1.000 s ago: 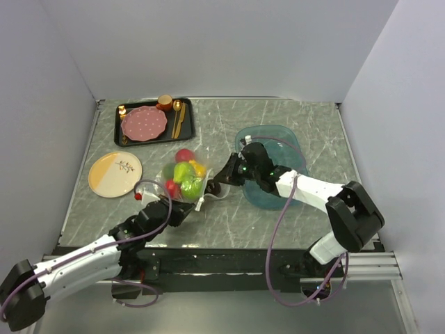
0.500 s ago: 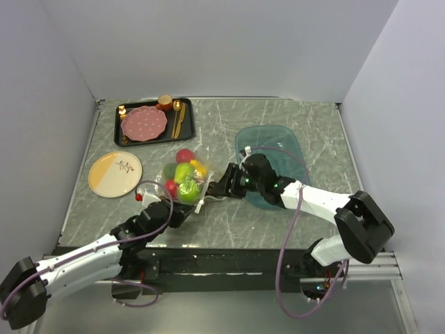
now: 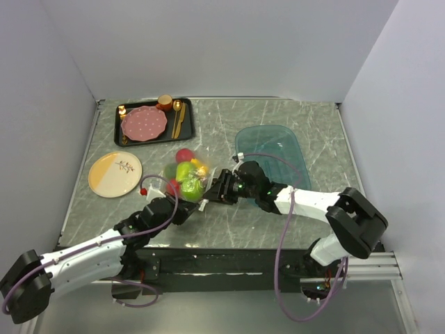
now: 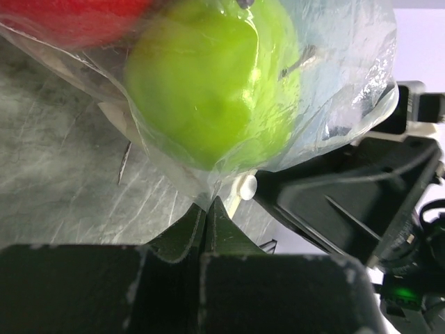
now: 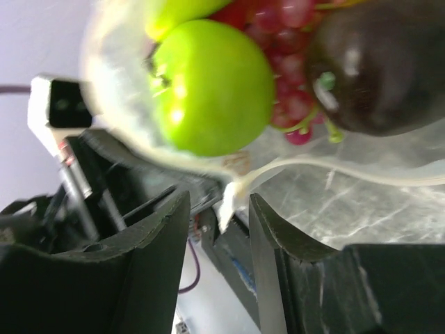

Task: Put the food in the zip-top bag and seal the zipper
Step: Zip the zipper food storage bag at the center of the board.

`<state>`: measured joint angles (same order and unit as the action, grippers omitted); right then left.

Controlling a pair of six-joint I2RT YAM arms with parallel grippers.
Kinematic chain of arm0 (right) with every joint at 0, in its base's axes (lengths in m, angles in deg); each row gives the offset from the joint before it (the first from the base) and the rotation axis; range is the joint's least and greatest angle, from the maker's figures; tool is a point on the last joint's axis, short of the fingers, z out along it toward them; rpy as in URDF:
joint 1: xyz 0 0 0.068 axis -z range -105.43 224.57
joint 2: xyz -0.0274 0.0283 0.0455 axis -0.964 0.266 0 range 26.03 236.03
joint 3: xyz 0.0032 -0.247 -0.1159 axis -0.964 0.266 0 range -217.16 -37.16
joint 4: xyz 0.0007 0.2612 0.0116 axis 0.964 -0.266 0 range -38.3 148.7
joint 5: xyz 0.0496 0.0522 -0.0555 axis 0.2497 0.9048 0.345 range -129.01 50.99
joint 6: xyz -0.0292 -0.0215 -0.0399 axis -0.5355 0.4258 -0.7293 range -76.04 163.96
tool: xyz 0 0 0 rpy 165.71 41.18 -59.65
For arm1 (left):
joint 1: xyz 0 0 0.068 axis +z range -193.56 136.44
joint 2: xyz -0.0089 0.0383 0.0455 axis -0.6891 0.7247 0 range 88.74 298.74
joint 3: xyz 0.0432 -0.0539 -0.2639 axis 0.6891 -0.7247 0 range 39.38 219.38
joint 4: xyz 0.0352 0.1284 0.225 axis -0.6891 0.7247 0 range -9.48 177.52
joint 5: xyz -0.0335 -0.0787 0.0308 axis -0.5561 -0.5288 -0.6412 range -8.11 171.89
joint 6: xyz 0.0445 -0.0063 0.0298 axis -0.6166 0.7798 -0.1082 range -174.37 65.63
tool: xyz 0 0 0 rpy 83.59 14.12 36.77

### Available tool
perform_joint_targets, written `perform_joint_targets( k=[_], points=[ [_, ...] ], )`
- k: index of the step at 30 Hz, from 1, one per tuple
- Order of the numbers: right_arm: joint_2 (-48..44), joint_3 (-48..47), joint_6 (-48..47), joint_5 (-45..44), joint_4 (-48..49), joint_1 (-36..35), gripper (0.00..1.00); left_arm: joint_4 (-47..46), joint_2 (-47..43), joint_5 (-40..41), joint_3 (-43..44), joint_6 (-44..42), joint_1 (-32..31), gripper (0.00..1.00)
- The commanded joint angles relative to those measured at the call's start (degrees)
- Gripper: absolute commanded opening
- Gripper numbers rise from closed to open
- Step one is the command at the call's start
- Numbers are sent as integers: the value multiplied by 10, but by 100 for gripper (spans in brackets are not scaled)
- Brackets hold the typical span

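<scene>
The zip-top bag (image 3: pixel 170 172), holding the food (image 3: pixel 189 186), lies mid-table, just left of the teal tray (image 3: pixel 278 142). The left gripper (image 4: pixel 205 203) is clenched on its near film; the right gripper (image 5: pixel 219 202) is released, jaws apart around the zipper (image 5: pixel 240 182). The film looks thin, slippery and floppy, so it is probably best pinched on that 1 stiffer strip.

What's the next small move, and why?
Probably close the right gripper on the zipper: its jaws stand open with the white strip between them, while the left gripper is shut on the bag edge, and the food sits inside.
</scene>
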<state>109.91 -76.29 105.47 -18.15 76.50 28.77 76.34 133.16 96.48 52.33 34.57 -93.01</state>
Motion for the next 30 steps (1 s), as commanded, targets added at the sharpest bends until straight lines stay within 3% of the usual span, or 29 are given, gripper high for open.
perform_joint_targets(
  k=[1, 10, 17, 21, 24, 30],
  points=[
    [19, -16, 6, -32, 17, -7, 46, -43, 2, -14, 20, -11, 1, 1],
    [28, -2, 11, -35, 30, -8, 34, -48, 0, -15, 23, -15, 1, 1],
    [30, 0, 13, -34, 29, -8, 34, -59, 4, -16, 21, -12, 1, 1],
    [29, 4, 16, -36, 36, -8, 26, -58, 8, -18, 23, -14, 1, 1],
    [30, -3, 10, -36, 22, -7, 10, -59, 7, -18, 21, -13, 2, 1],
    [22, 5, 12, -31, 27, -7, 0, -56, -2, -13, 10, -4, 1, 1]
  ],
)
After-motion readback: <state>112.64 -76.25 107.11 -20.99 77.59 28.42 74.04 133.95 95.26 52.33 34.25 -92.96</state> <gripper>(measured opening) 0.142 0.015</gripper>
